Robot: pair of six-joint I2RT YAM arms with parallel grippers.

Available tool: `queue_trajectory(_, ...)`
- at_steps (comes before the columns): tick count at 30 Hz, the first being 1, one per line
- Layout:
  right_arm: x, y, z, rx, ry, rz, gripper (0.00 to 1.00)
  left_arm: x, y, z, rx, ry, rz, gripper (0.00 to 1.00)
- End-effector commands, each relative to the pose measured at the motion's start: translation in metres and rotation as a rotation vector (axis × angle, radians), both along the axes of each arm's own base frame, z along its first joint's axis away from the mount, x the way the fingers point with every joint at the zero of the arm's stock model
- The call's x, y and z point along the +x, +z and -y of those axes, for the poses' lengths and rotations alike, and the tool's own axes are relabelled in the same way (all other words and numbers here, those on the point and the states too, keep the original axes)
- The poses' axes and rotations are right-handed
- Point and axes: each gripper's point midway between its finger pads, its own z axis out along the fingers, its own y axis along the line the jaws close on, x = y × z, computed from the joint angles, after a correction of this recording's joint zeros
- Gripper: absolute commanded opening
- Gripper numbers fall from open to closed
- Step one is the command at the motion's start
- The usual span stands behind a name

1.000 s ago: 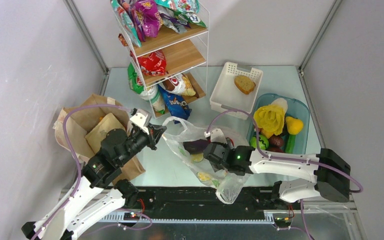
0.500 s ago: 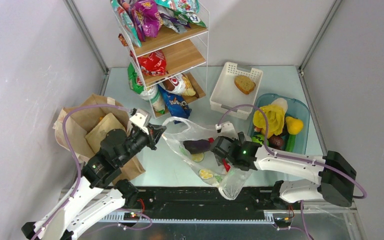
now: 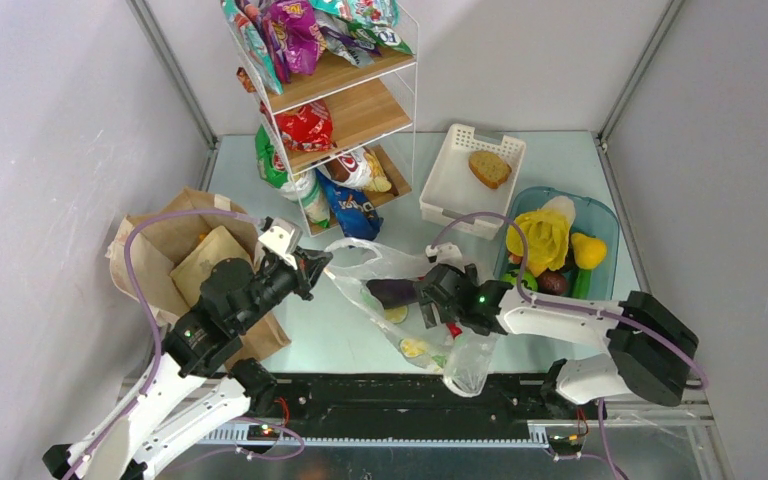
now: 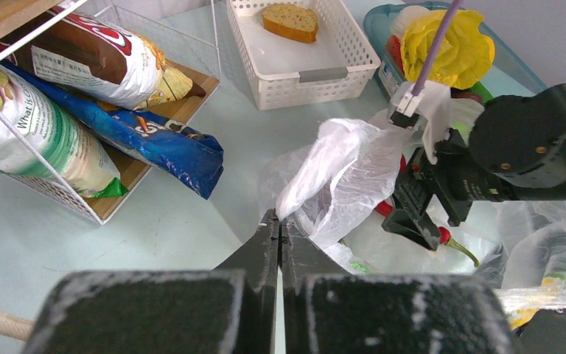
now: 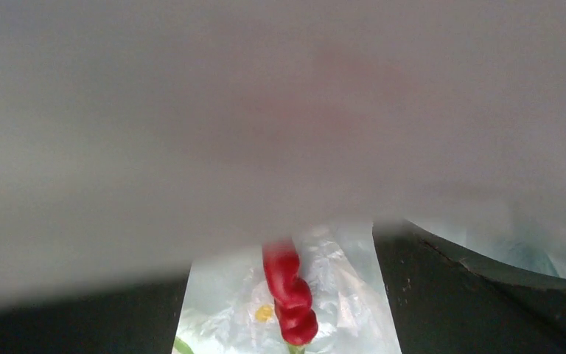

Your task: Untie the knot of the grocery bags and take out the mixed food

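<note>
The clear plastic grocery bag (image 3: 430, 340) lies open at the table's near middle. My left gripper (image 4: 278, 221) is shut on its bunched handle (image 4: 339, 158). The right gripper (image 3: 428, 298) reaches into the bag's mouth, open. In the right wrist view the long red chili (image 5: 289, 284) lies on the film between the spread fingers (image 5: 442, 295), touching neither; blurred plastic covers the upper view. A purple eggplant (image 3: 394, 292) lies in the bag just left of that gripper. The brown paper bag (image 3: 175, 250) lies on the left beside my left arm.
A wire shelf rack (image 3: 360, 110) with snack packets stands at the back left. A white slatted basket (image 3: 445, 195) holds a bread slice (image 3: 489, 168). At the right a blue-tinted tub (image 3: 605, 215) holds yellow fruit. Grey walls close both sides.
The right gripper has moved a little lower in the bag mouth, and the bag lies much as before. The left gripper keeps its hold.
</note>
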Motion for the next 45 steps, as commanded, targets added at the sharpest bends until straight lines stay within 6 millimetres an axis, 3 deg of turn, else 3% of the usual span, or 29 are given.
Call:
queue_trajectory(1,0.007,-0.016,-0.005,0.039,-0.007,-0.028,0.92,0.001,0.007,-0.001,-0.004,0.003,0.032,0.00)
queue_trajectory(5,0.008,-0.024,-0.002,0.023,-0.029,-0.031,0.85,0.001,0.006,-0.001,-0.004,0.001,0.032,0.00)
queue_trajectory(8,0.008,-0.026,-0.001,0.022,-0.038,-0.032,0.58,0.001,0.006,-0.001,-0.004,0.001,0.031,0.00)
queue_trajectory(10,0.006,-0.022,-0.003,0.032,-0.031,-0.028,0.46,0.001,0.006,-0.001,-0.003,0.001,0.031,0.00)
queue_trajectory(15,-0.007,0.009,-0.014,0.095,0.033,0.027,0.17,0.000,0.006,0.000,-0.005,-0.004,0.029,0.00)
queue_trajectory(25,-0.074,0.100,-0.066,0.485,0.447,0.079,0.12,0.000,0.007,0.000,-0.007,-0.006,0.030,0.00)
queue_trajectory(28,-0.088,0.116,-0.071,0.584,0.538,0.108,0.11,0.000,0.006,0.001,-0.006,-0.008,0.028,0.00)
queue_trajectory(29,-0.095,0.133,-0.075,0.651,0.586,0.137,0.11,0.001,0.005,0.001,-0.004,-0.008,0.025,0.00)
queue_trajectory(30,-0.098,0.134,-0.075,0.672,0.599,0.148,0.12,0.001,0.005,0.001,-0.003,-0.007,0.024,0.00)
queue_trajectory(31,-0.099,0.152,-0.076,0.731,0.619,0.201,0.12,0.001,0.005,0.002,-0.003,-0.008,0.024,0.00)
queue_trajectory(34,-0.098,0.175,-0.071,0.803,0.640,0.302,0.12,0.001,0.004,0.002,0.000,-0.007,0.020,0.00)
queue_trajectory(39,-0.110,0.193,-0.071,0.849,0.732,0.350,0.12,0.002,0.003,0.001,0.004,0.000,0.020,0.00)
queue_trajectory(45,-0.114,0.181,-0.065,0.810,0.731,0.308,0.12,0.007,0.006,-0.010,0.001,0.064,0.034,0.00)
